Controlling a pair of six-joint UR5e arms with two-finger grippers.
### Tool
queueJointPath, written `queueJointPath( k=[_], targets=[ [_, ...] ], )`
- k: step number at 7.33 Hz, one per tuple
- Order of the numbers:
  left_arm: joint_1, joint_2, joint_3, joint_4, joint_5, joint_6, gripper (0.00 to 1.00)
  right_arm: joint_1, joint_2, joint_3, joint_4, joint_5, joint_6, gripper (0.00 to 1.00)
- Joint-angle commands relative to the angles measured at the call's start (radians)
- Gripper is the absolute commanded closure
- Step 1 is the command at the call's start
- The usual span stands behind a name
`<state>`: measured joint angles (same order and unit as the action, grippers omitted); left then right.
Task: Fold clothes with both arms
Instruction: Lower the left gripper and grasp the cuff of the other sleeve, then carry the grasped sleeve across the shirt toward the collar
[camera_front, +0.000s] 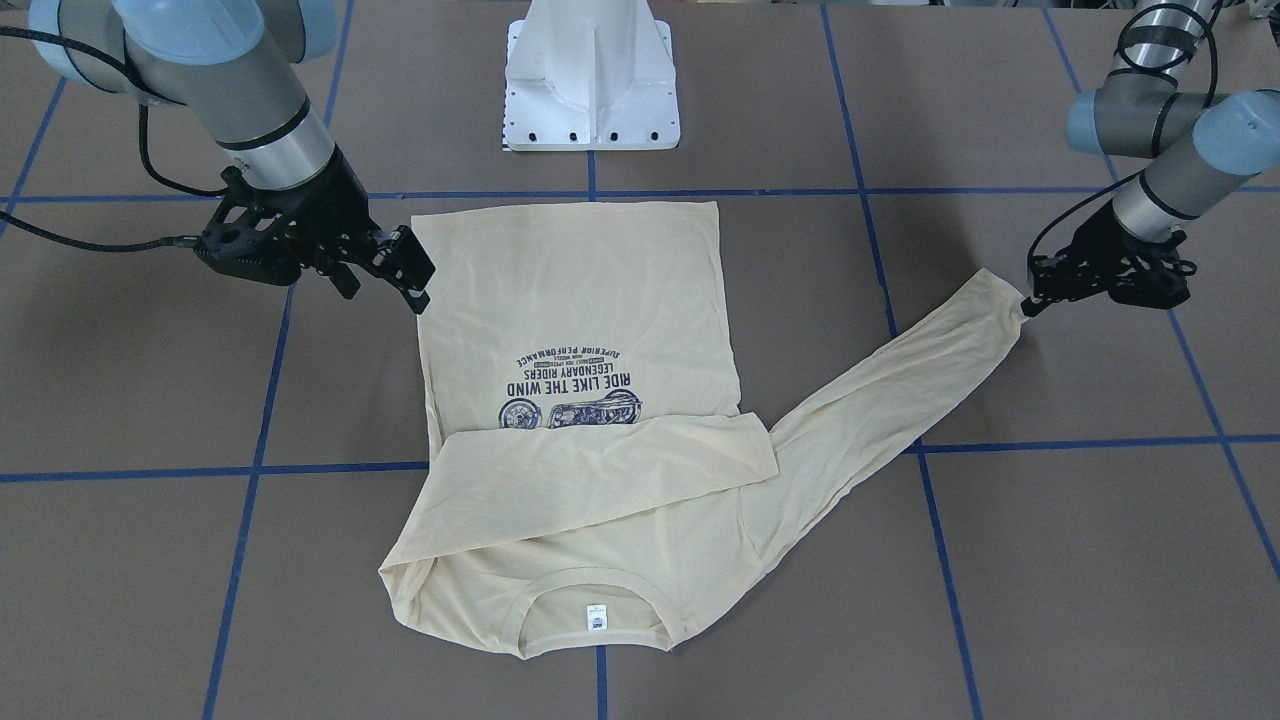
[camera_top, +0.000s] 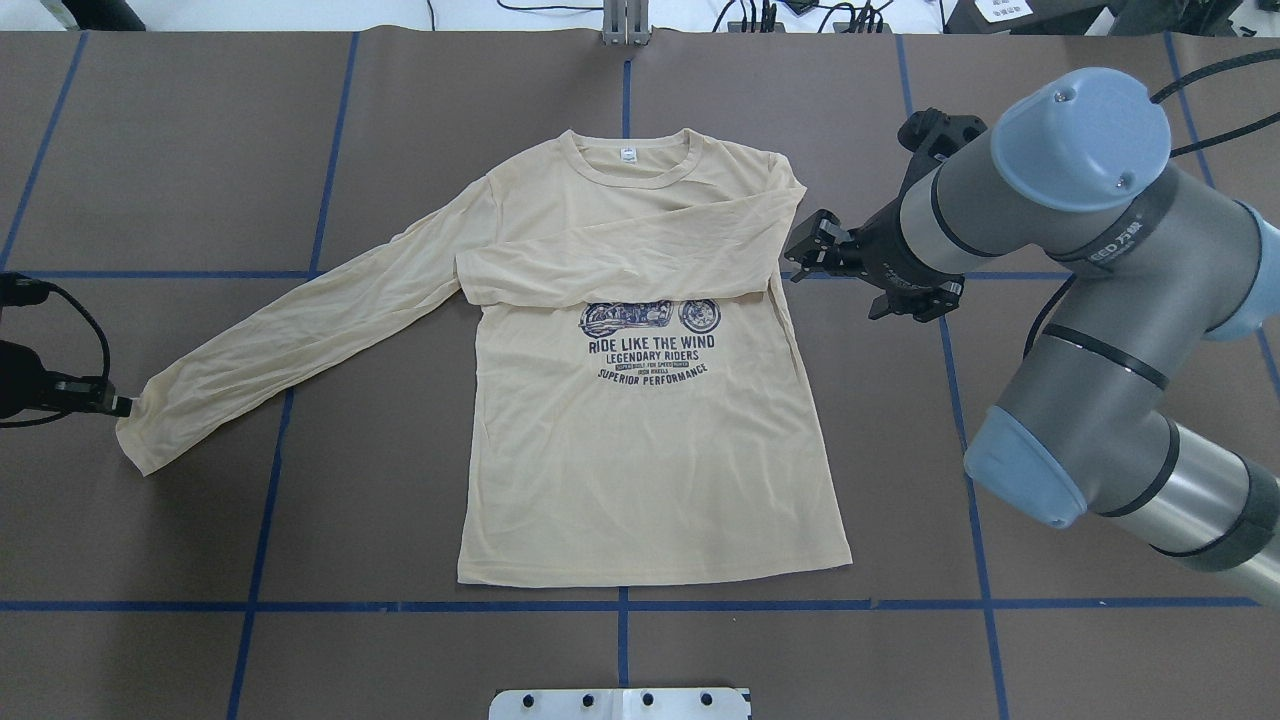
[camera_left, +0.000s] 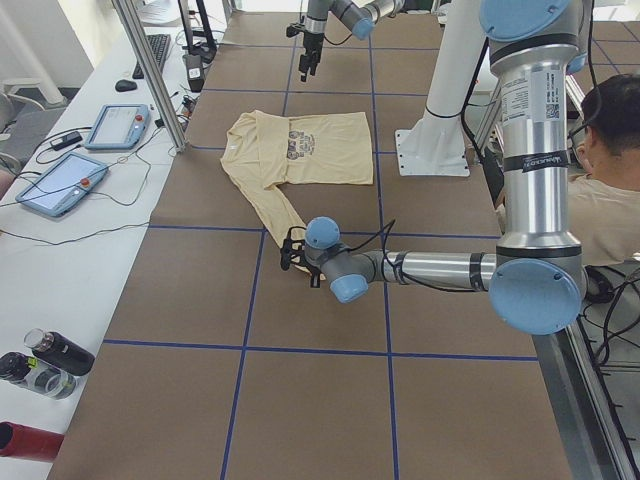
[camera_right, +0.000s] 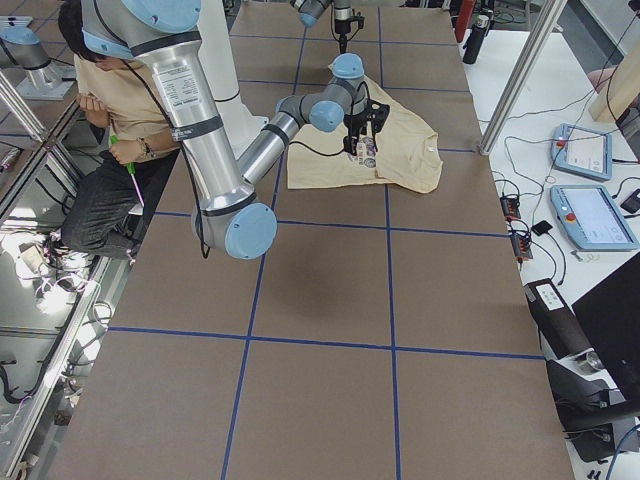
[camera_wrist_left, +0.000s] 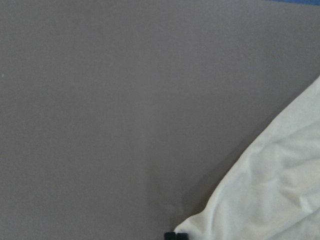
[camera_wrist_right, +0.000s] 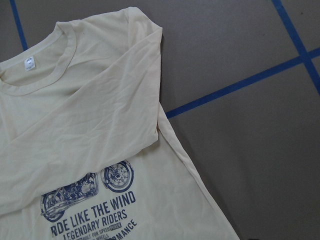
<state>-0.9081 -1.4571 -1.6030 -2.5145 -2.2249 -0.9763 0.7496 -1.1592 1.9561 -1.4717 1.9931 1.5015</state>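
At the table's (camera_top: 200, 150) left edge in the overhead view, left gripper (camera_top: 122, 406): jaws clamped on the cuff of the outstretched sleeve (camera_top: 300, 320). The shirt (camera_top: 640, 470) lies flat at table centre, print (camera_top: 650, 345) up, collar away from the robot. The other sleeve (camera_top: 620, 265) is folded across the chest, covering the top of the print. Right gripper (camera_top: 812, 248): jaws apart, hovering just beside the shoulder edge.

T-shirt (camera_top: 650, 450): thin matt cloth, wrinkled. Table (camera_top: 200, 150): smooth matt brown. Right arm (camera_top: 1100, 290): satin metal, plastic caps.
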Motion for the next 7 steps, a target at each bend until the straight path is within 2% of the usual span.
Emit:
queueJointPath(
  k=[1,2,3,4,5,6,7],
  targets=[
    [0.000,-0.050,-0.182,0.148,-0.038,-0.110,1.00,0.031,-0.014,0.000,-0.009,0.010,-0.003,0.09],
    [0.001,-0.218,-0.227,0.348,-0.018,-0.246,1.00,0.043,-0.036,0.000,-0.009,0.012,-0.044,0.09],
    [0.035,-0.409,-0.215,0.538,0.019,-0.337,1.00,0.063,-0.060,-0.002,-0.010,0.018,-0.122,0.09],
    [0.066,-0.565,-0.169,0.648,0.028,-0.373,1.00,0.097,-0.088,-0.006,-0.010,0.038,-0.176,0.09],
    [0.077,-0.656,-0.099,0.648,0.028,-0.459,1.00,0.121,-0.126,-0.006,-0.010,0.044,-0.235,0.09],
    [0.098,-0.778,-0.007,0.648,0.081,-0.514,1.00,0.169,-0.158,-0.014,-0.009,0.064,-0.297,0.09],
    [0.109,-0.921,0.120,0.646,0.100,-0.548,1.00,0.209,-0.196,-0.037,-0.004,0.085,-0.376,0.09]
  ],
)
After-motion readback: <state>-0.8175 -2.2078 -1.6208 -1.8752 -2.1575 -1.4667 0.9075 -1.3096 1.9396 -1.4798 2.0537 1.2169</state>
